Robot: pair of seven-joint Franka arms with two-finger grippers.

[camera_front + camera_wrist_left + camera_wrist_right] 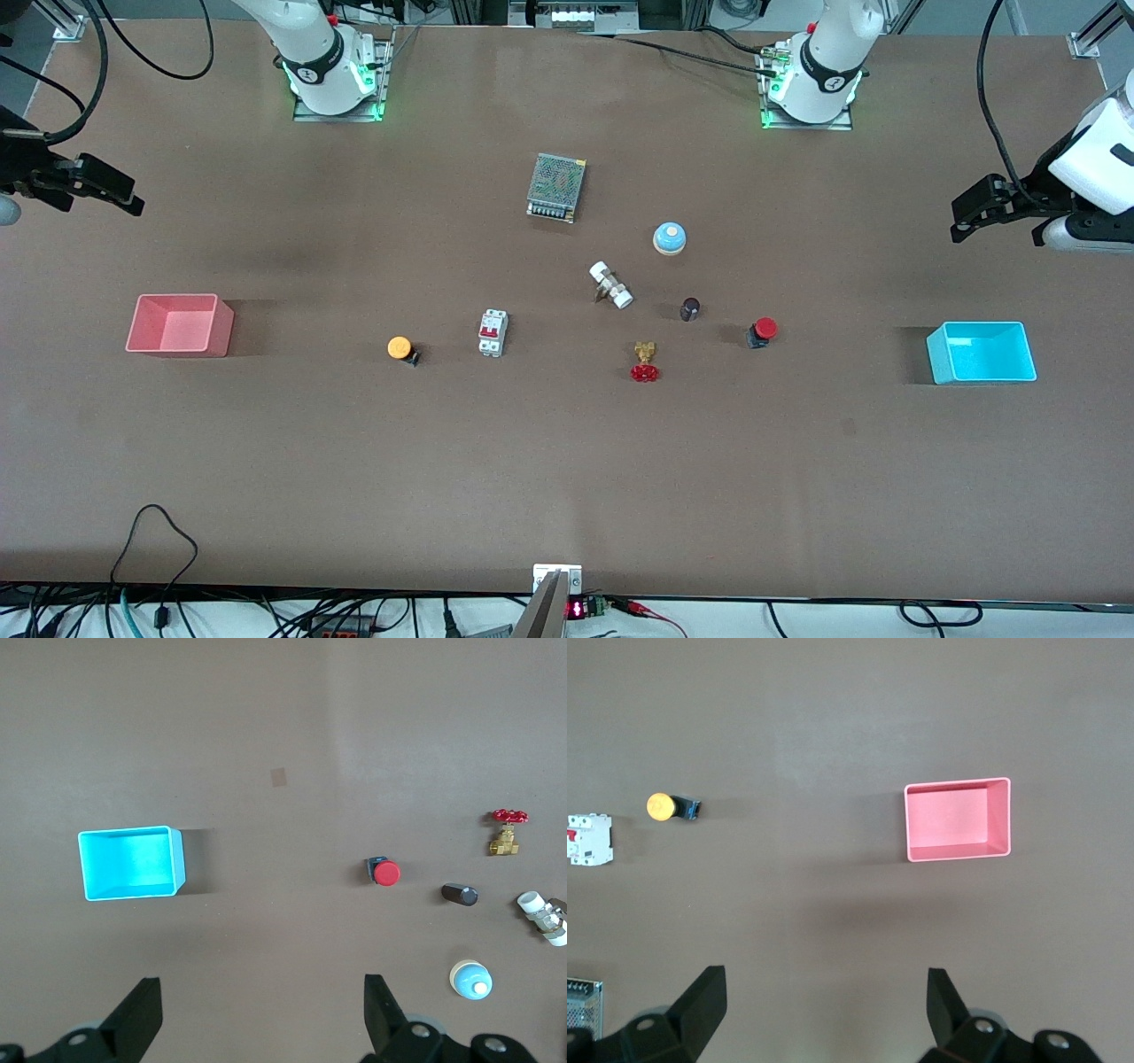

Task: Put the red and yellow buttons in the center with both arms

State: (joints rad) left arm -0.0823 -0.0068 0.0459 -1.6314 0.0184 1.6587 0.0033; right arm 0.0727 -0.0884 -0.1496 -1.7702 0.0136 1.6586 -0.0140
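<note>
Red button [761, 332] lies on table toward left arm's end; yellow button [401, 348] toward right arm's end, w/ breaker [493, 333] between. Neither held. Fits pre-pick or post-place; step unclear. Left gripper [961, 217] & right gripper [124, 197] wait aloft at table ends, fingers spread, holding nothing. Wrist views confirm spread; front can't.

Red button [761, 332]: round red cap on a dark base, standing upright on the desk, cap pointing up. It sits in the middle band of the desk, well clear of every edge. Yellow button [401, 348]: round orange-yellow cap, dark base, also upright, cap pointing up. The two are well apart.
</note>
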